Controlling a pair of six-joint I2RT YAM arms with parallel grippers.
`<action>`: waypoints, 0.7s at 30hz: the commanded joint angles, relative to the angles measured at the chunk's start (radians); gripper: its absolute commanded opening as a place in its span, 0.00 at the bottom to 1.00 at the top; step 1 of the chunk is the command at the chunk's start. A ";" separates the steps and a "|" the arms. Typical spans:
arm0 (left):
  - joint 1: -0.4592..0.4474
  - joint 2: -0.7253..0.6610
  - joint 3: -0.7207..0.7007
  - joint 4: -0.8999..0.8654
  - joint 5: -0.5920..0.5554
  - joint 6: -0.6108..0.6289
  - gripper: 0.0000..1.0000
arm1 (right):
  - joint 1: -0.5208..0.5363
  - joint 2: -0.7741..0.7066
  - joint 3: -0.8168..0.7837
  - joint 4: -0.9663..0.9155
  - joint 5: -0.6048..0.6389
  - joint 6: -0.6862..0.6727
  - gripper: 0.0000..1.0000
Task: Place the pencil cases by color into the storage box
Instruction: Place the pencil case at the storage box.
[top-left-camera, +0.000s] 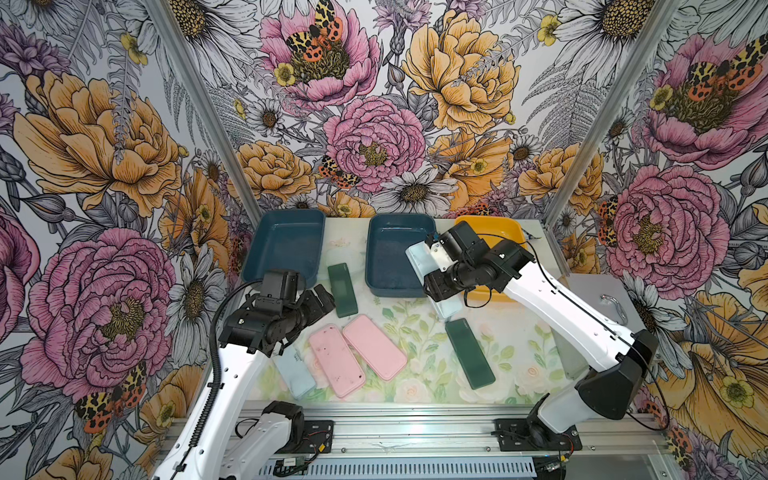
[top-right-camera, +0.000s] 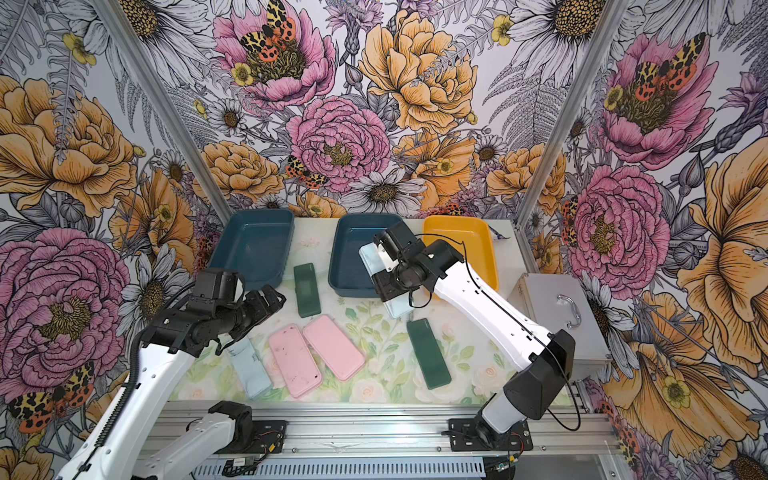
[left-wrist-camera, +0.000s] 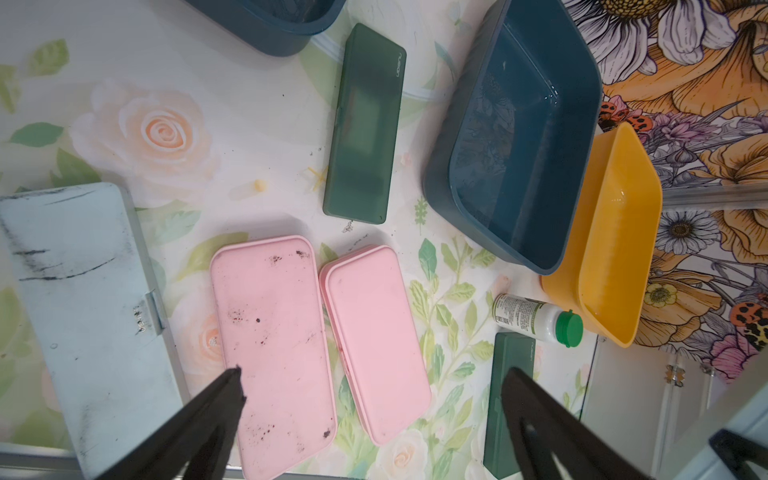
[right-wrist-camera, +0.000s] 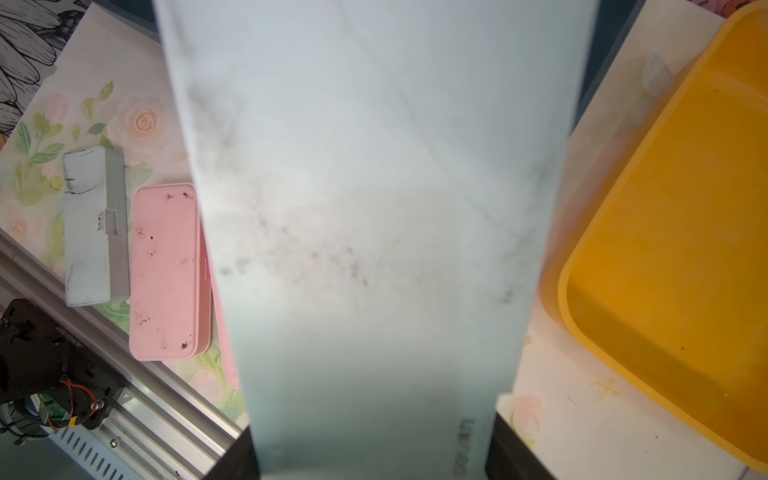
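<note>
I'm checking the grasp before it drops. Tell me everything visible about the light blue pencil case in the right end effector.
The held light blue case is flat, oblong, plastic-looking and round-cornered, marked with grey smudges and lettering by the grip. The right end effector clamps it across its width. It slants beside the middle blue bin, near the yellow bin; whether it touches either is unclear.

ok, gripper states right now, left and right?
Left gripper: open, holding nothing.
Right gripper: closed on a light blue pencil case.
</note>
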 joint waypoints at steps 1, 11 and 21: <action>0.014 0.036 0.029 0.055 -0.016 0.031 0.99 | -0.091 0.018 0.057 -0.017 0.013 -0.057 0.56; 0.013 0.218 0.085 0.136 0.045 0.020 0.99 | -0.403 0.126 0.109 -0.015 0.010 -0.069 0.51; -0.022 0.420 0.230 0.179 0.064 0.075 0.99 | -0.470 0.358 0.304 0.025 0.085 0.020 0.52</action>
